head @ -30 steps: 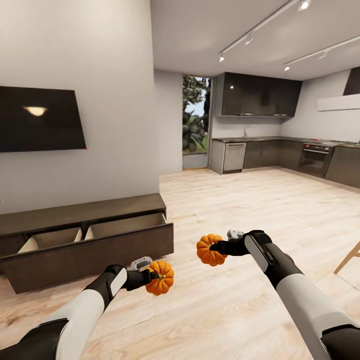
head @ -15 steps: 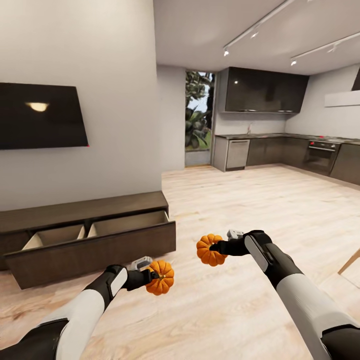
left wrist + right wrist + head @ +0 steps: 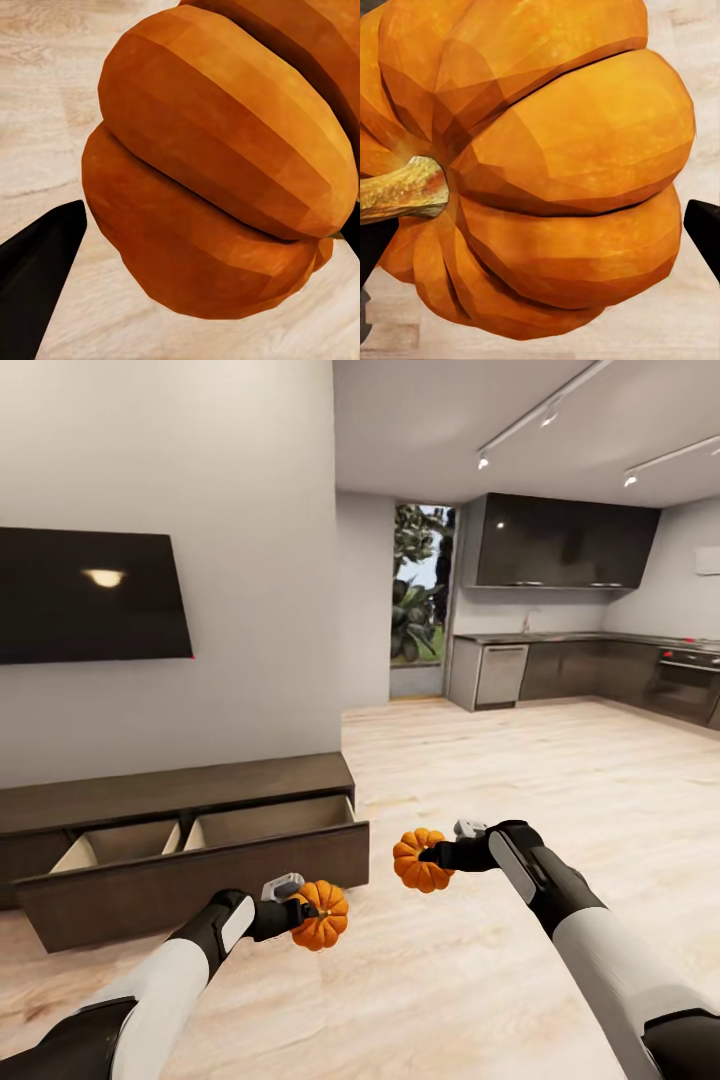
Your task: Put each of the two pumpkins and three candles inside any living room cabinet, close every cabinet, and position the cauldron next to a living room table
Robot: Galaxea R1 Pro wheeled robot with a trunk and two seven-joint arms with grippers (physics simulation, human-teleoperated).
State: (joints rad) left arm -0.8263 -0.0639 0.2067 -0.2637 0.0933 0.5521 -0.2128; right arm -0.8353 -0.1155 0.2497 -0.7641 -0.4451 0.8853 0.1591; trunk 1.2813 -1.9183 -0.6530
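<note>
Between the earlier pictures and now the whole head view has swung, so the camera has turned toward the cabinet [image 3: 190,840]; both arms sit as they did. Its drawer stands open, pale inside, ahead of the left gripper [image 3: 300,912] and off to its left. That gripper is clenched on one pumpkin [image 3: 320,915]; the right gripper [image 3: 432,854] grasps the other pumpkin [image 3: 420,860]. Judging from this, the robot is lining up to drop both into the drawer, though it is not yet within reach.
</note>
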